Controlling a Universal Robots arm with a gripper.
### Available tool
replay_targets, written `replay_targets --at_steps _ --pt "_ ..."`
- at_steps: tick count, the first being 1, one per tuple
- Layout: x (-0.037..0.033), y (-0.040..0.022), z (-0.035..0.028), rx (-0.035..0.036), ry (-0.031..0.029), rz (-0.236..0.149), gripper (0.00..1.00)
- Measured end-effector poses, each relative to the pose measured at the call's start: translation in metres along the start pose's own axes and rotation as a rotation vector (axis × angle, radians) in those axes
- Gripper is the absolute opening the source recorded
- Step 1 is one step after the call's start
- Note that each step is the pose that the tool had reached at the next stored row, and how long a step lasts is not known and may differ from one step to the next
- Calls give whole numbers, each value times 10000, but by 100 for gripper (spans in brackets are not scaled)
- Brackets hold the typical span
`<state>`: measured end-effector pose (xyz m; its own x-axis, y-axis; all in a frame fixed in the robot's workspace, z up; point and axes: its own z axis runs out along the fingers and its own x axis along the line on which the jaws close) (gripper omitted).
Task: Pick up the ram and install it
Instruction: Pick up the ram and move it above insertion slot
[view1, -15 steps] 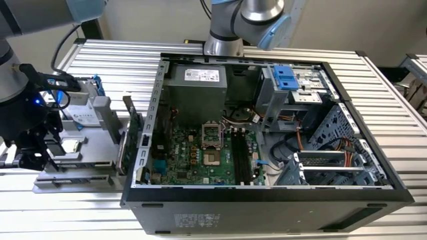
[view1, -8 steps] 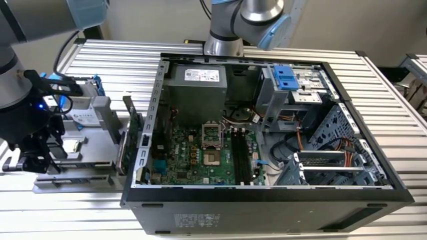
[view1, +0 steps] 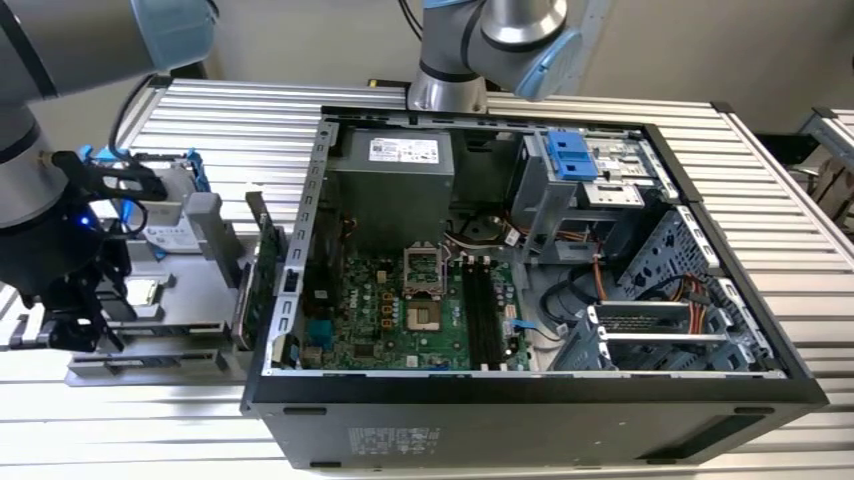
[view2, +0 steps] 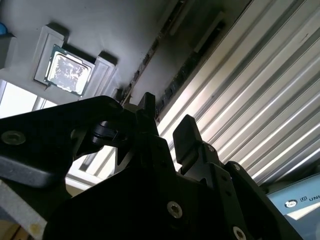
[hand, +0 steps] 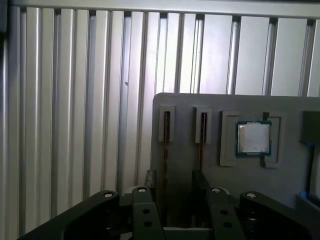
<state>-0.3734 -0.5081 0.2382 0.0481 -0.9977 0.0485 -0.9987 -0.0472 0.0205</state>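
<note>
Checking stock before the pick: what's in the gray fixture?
In the first wrist view the gray fixture holds one ram stick and a second ram stick edge-on in slots, plus a processor chip in a pocket. The open gripper hides the sticks' near ends.

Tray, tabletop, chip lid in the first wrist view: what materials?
Tray: matte grey, likely plastic, no glare. Tabletop: ribbed bare metal, probably aluminium, bright streaked shine. Chip lid: brushed silvery metal on a green board edge.

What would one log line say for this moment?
gripper: open | nearest: ram in tray | ram: not yet held
</note>
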Motion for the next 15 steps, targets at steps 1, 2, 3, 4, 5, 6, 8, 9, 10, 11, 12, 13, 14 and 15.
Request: replay_targets --at_steps 1,2,3,4,5,6,8,9,10,11,12,13,14,15 --pt "5 1 8 0 1 0 100" --pt "10 2 18 0 1 -1 100" --pt "19 2 28 -1 1 0 100" --pt "27 3 38 -1 1 0 100" --pt "35 3 49 0 -1 -1 100" --pt "43 3 59 -1 -1 -1 100" --pt "59 3 77 -1 -1 -1 100" --pt "67 4 85 -1 -2 -1 100" --pt "75 4 93 -1 -1 -1 100" --pt "82 4 102 -1 -1 -1 100" --pt "85 5 112 1 -3 -1 100" --pt "86 5 124 1 -4 0 100" --pt "86 5 137 1 -3 0 100" --pt "86 5 150 -1 -2 -1 100"
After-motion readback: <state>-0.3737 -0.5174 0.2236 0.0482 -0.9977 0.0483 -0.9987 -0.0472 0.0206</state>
